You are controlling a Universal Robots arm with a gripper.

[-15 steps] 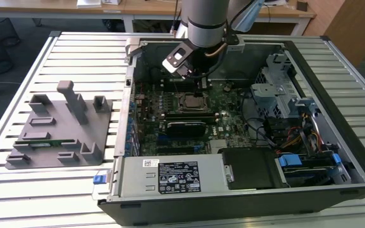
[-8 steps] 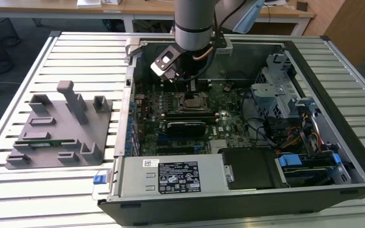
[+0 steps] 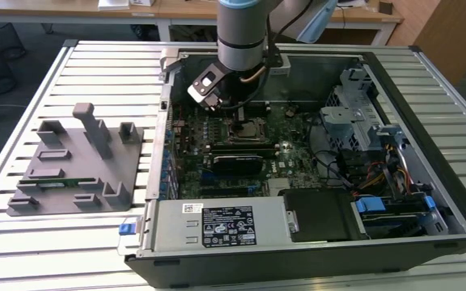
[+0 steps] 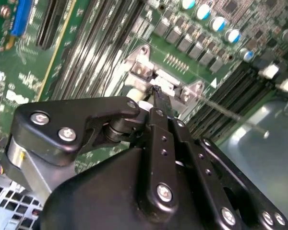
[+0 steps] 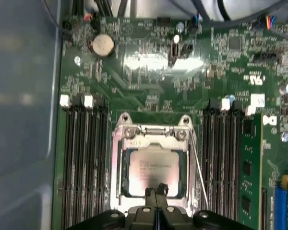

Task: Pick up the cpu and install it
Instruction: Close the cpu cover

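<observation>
The cpu (image 5: 151, 167), a silver-grey square chip, lies flat in the metal socket frame (image 5: 119, 158) on the green motherboard inside the open computer case (image 3: 427, 182). My gripper (image 5: 157, 190) hangs low over the socket with its two black fingers pressed together, their tips at the cpu's near edge. In the second wrist view the gripper (image 4: 156, 96) points its closed tips down at the socket's bracket. The exterior view has the gripper (image 3: 237, 118) just above the socket, beside the cpu (image 3: 247, 130). A thin socket lever (image 5: 198, 167) stands beside the frame.
Black memory slots (image 5: 84, 163) flank the socket, and a green memory stick (image 5: 249, 167) sits in one. A grey parts fixture (image 3: 79, 163) holding a green stick (image 3: 59, 182) lies on the slatted table at the exterior view's left. The power supply (image 3: 216, 224) and drive cage (image 3: 354, 115) crowd the case.
</observation>
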